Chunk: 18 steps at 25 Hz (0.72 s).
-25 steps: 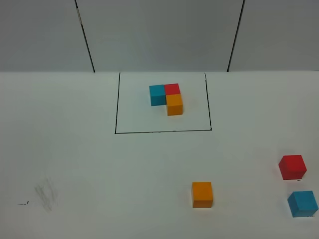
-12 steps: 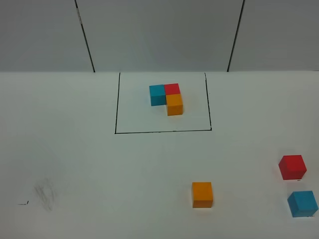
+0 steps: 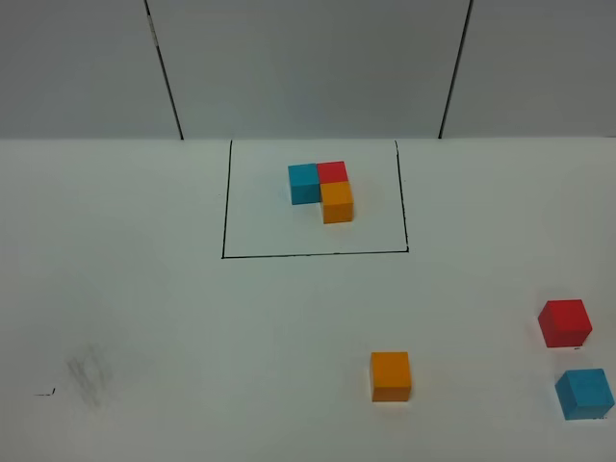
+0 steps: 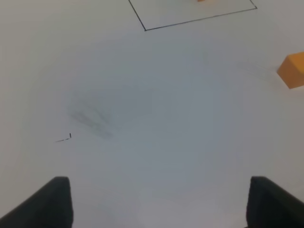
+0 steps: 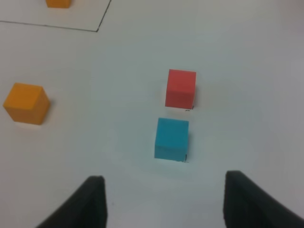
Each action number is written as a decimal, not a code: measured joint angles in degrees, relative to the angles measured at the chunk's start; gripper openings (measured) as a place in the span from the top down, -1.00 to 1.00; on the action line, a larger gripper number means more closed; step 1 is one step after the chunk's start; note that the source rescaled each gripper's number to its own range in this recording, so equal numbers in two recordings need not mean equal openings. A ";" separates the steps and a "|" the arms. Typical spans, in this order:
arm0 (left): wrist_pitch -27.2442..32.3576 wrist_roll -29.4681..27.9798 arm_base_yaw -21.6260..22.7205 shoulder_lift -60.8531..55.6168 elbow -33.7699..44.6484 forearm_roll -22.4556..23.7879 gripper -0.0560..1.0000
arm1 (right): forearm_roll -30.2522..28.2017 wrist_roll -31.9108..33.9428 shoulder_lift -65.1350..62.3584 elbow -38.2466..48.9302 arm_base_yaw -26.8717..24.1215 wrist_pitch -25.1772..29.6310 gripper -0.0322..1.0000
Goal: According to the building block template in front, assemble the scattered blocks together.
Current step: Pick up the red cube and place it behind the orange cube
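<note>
The template (image 3: 322,189), an L of blue, red and orange cubes, sits inside a black drawn rectangle (image 3: 314,255) at the back middle. Three loose cubes lie at the front right: orange (image 3: 391,375), red (image 3: 564,322) and light blue (image 3: 583,394). Neither gripper shows in the high view. In the right wrist view the open right gripper (image 5: 164,202) hovers above the table with the blue cube (image 5: 171,138) and red cube (image 5: 180,88) ahead of it and the orange cube (image 5: 26,103) off to one side. The open left gripper (image 4: 159,204) is empty, with the orange cube (image 4: 293,70) far off.
A grey smudge (image 3: 89,373) and a small black mark (image 3: 43,392) lie on the white table at the front left. Two dark seams (image 3: 164,72) run up the grey back wall.
</note>
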 joint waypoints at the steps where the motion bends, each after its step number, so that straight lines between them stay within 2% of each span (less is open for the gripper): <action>1: 0.00 -0.30 0.00 0.00 0.00 -0.01 -0.33 | 0.00 0.00 0.00 0.00 0.00 0.00 0.60; 8: 0.00 -0.30 0.14 0.00 0.00 -0.07 -0.33 | 0.00 -0.05 0.00 0.00 0.00 0.00 0.60; 10: 0.00 -0.30 1.51 0.00 0.00 -0.13 -0.33 | 0.00 -0.05 0.00 0.00 0.00 0.00 0.60; 12: 0.00 -0.30 4.56 0.00 0.00 -0.13 -0.33 | 0.00 -0.05 0.00 0.00 0.00 0.00 0.60; 18: 0.00 -0.30 18.18 0.00 0.00 -0.13 -0.33 | 0.44 0.00 0.00 0.00 0.00 0.00 0.60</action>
